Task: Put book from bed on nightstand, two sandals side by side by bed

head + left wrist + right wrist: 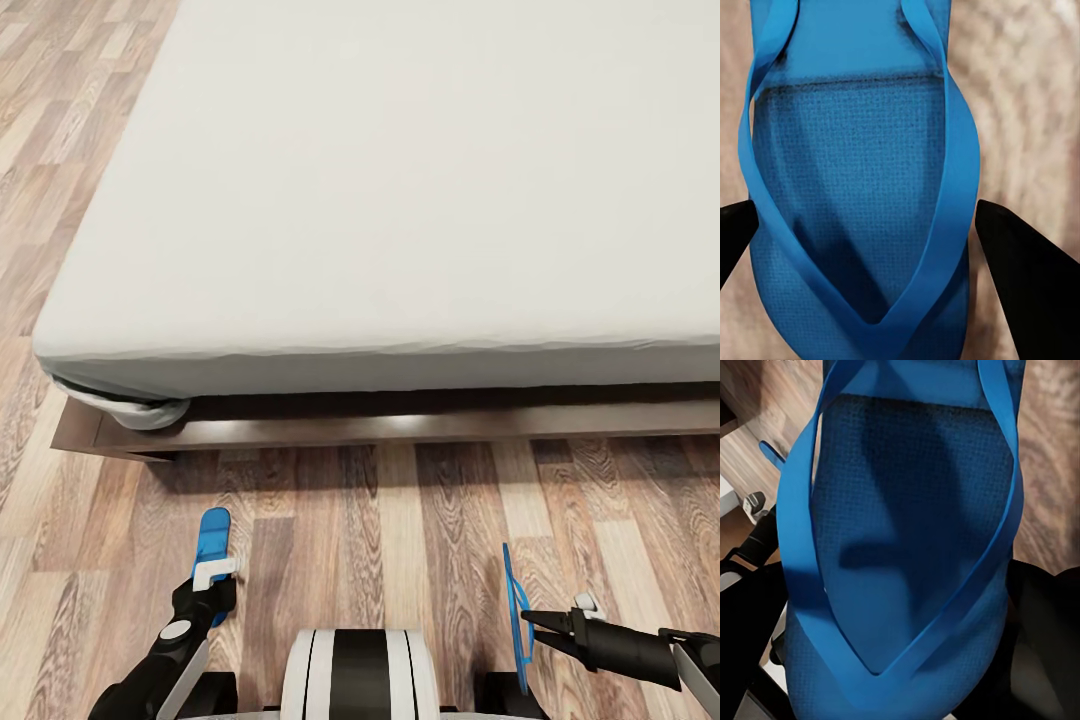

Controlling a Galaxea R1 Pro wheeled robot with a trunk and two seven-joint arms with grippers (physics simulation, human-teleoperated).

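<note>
Head view shows each gripper clamped on a flat bright-blue sandal, left (213,583) on one (213,535), right (527,622) on the other (516,610), near the off-white bed (400,200); wrist views reveal their blue straps (952,195).

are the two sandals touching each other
Apart. In the head view the left sandal is at the left gripper and the right sandal is at the right gripper, with a broad stretch of bare floor between them.

The bed (400,200) is cut off at top and right.
</note>
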